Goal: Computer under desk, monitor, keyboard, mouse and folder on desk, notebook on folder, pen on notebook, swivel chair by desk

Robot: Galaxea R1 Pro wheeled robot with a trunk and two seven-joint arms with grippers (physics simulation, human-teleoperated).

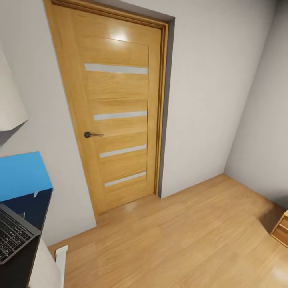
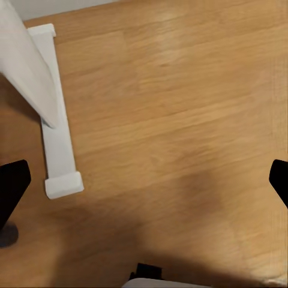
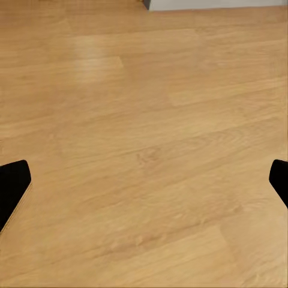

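Observation:
The corner of the desk (image 1: 20, 268), with its glossy black top, shows at the lower left of the head view. The grey keyboard (image 1: 12, 236) with dark keys lies on it, partly cut off by the picture's edge. Behind it rises the desk's blue back panel (image 1: 22, 174). A pale grey slanted shape (image 1: 10, 100) stands above it; it may be the monitor's back. In the left wrist view my left gripper (image 2: 144, 186) is open over the wood floor, close to the desk's white leg foot (image 2: 60, 150). My right gripper (image 3: 144, 186) is open over bare floor planks.
A closed wooden door (image 1: 116, 108) with frosted strips and a dark handle (image 1: 91, 135) faces me in a grey wall. Wood plank floor (image 1: 180, 236) spreads ahead and to the right. A light wooden dresser corner (image 1: 282, 230) pokes in at the right edge.

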